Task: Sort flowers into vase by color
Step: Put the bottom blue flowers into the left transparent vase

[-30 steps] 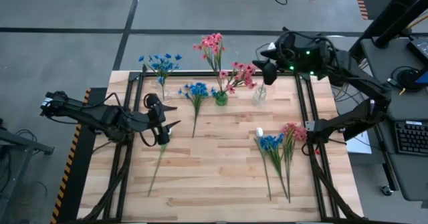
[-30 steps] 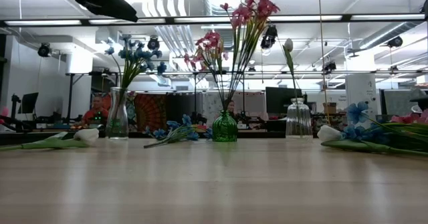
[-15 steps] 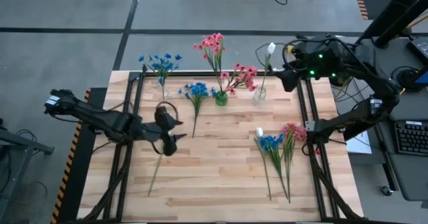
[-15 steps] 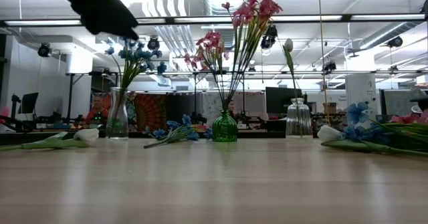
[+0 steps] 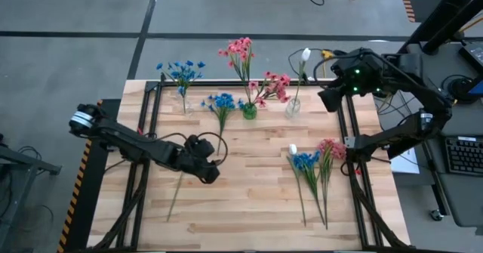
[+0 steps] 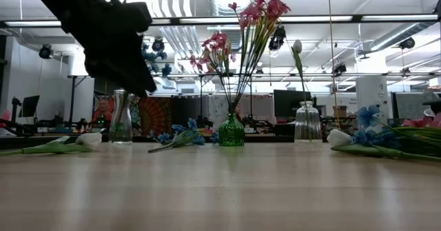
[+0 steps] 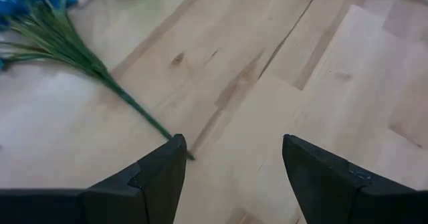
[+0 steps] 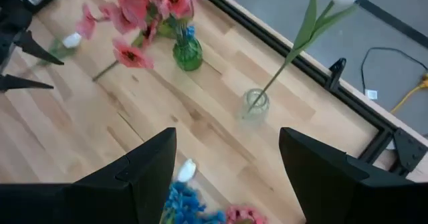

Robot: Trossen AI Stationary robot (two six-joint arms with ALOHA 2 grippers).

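Three vases stand along the upper edge of the pale wooden table (image 5: 249, 200) in the high view: a clear glass vase with blue flower clusters (image 5: 183, 104) at upper left, a green glass vase with pink-red clusters (image 5: 249, 111) at centre, and a clear glass vase holding one white tulip-like bud (image 5: 293, 106) right of it. Loose flowers lie flat: a blue cluster on a long green stem (image 5: 221, 103) beside the green vase, a green stem (image 5: 175, 195) at lower left, and a mixed blue, pink-red and white bunch (image 5: 315, 162) at centre right. The left gripper (image 5: 213, 170) hangs left of centre, jaws wide and empty, near the end of the blue cluster's stem. The right gripper (image 5: 329, 98) hovers at upper right, also wide and empty, just beside the tulip vase. Judged risk: a low pass by the right arm could knock that light vase over; the left could nudge the stem rather than pinch it.
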